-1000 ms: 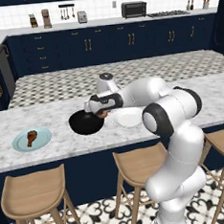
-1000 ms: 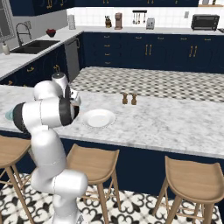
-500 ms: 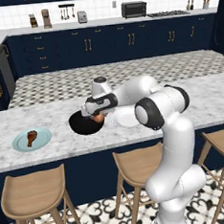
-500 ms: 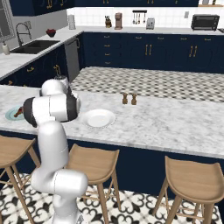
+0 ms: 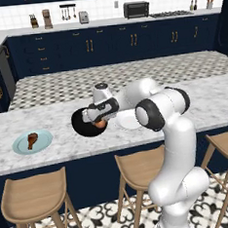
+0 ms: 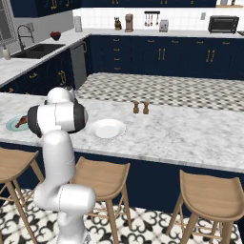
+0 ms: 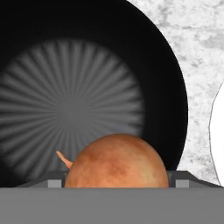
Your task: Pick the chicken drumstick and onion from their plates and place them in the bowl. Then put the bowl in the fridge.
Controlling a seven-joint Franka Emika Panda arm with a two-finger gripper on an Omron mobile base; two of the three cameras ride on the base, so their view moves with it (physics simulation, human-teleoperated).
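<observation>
Far left on the speckled marble counter (image 5: 60,145), a flat light blue plate (image 5: 32,141), carrying a small reddish-brown drumstick (image 5: 32,139), tapered to a thin bone end. Just right of it, well apart, a glossy black bowl (image 5: 86,123), round and deep, ribbed lines fanning across its floor (image 7: 70,109) in the hand view. Over the bowl's right side, the gripper (image 5: 99,118), jaws spread wide around a smooth round orange-brown onion (image 7: 116,162), pinched between the two dark tips. Onion directly above the bowl's inner slope, a tiny stem point sticking out to its left. Right again, beside the bowl, a plain white plate (image 5: 129,120), flat and round.
</observation>
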